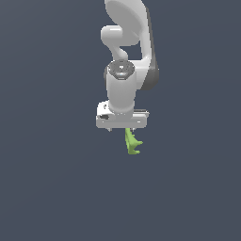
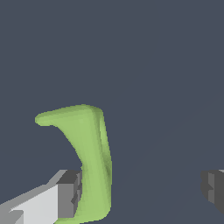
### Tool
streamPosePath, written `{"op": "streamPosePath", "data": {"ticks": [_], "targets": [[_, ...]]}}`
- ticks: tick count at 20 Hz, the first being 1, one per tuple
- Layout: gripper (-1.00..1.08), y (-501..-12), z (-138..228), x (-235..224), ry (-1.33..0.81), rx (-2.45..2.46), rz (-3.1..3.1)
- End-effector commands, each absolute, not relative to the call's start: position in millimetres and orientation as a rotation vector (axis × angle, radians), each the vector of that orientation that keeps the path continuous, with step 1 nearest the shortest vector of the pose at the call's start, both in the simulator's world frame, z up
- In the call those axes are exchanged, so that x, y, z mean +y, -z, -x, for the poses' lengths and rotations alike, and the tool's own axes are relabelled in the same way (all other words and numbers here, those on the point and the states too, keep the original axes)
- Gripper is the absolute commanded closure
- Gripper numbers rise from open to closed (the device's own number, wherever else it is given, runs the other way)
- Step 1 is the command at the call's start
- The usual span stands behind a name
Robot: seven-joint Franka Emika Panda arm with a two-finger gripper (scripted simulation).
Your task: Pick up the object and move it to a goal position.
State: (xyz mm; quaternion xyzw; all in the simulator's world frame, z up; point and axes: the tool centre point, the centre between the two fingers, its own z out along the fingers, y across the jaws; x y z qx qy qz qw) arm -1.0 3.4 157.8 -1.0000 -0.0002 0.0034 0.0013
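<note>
- Nearest the wrist camera: one grey finger pad (image 2: 70, 194) touches the side of the lime-green object (image 2: 89, 153); the second pad (image 2: 213, 189) stands well apart from it, with bare background between.
- Jaws read as wide, not clamped on anything; only one pad is in contact.
- The object is a smooth curved piece: a thick stem that bends over into a blunt prong at its far end.
- In the exterior view the object (image 1: 132, 142) shows just below the white gripper (image 1: 123, 128), offset toward the exterior view's right, forked tips pointing to the right.
- Whether it rests on a surface or hangs free cannot be told: the background is one flat dark blue-grey, with no shadow or edge.
- The arm (image 1: 127, 42) comes down from the top of the exterior view, hand pointing straight down.
- Progress, as a judgement: approach done, fingers straddling the object; no firm grasp shown, so closing, lifting and carrying appear left to do.
- No goal marker is visible in either view, so distance to the goal cannot be judged.
- Containers: none in sight.
</note>
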Motion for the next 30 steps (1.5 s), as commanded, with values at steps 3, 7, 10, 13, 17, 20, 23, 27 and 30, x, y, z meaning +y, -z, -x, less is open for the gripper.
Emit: {"op": "streamPosePath", "data": {"ticks": [3, 7, 10, 13, 17, 20, 23, 27, 30], "targets": [[-0.92, -157.2, 1.3, 1.3, -0.014, -0.002, 3.141], [-0.92, -153.2, 4.2, -14.7, -0.037, -0.007, 3.155], [-0.92, -151.5, 5.7, -24.0, -0.050, -0.004, 3.162], [-0.92, -151.7, 5.6, -23.0, -0.048, -0.004, 3.162], [-0.92, -150.0, 5.2, -1.7, -0.036, -0.073, 3.156], [-0.92, -147.9, 5.9, 28.0, -0.019, -0.167, 3.146], [-0.92, -146.5, 7.4, 51.2, -0.006, -0.240, 3.135], [-0.92, -145.8, 8.5, 62.2, 0.000, -0.275, 3.130], [-0.92, -144.6, 8.3, 59.7, -0.003, -0.266, 3.131]]}}
